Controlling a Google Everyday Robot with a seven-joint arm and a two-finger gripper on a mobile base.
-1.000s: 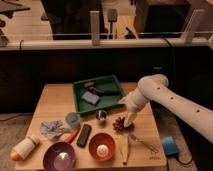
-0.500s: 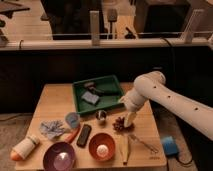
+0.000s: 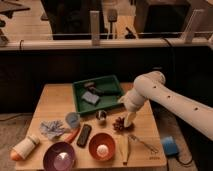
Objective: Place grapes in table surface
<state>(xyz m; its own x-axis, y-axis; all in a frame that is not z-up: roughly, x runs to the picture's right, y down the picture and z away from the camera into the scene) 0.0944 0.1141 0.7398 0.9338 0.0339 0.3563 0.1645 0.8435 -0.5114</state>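
One gripper (image 3: pixel 129 119), grip unclear, hangs just beside grapes (image 3: pixel 119 124) on table surface (image 3: pixel 55 102), bare wood rightward.

Grapes (image 3: pixel 119 123): dark reddish-purple. Table surface (image 3: pixel 55 102): light tan, faint grain. Tray (image 3: pixel 76 96): green. Purple bowl (image 3: pixel 48 156); orange bowl (image 3: pixel 92 145). Gripper (image 3: pixel 128 120), just right of grapes: off-white, possibly cream.

Robot test room or lab, wooden table (image 3: pixel 52 100) of assorted props, railed glass partition (image 3: pixel 100 44) behind, hand (image 3: pixel 129 119) beside grapes (image 3: pixel 119 124)
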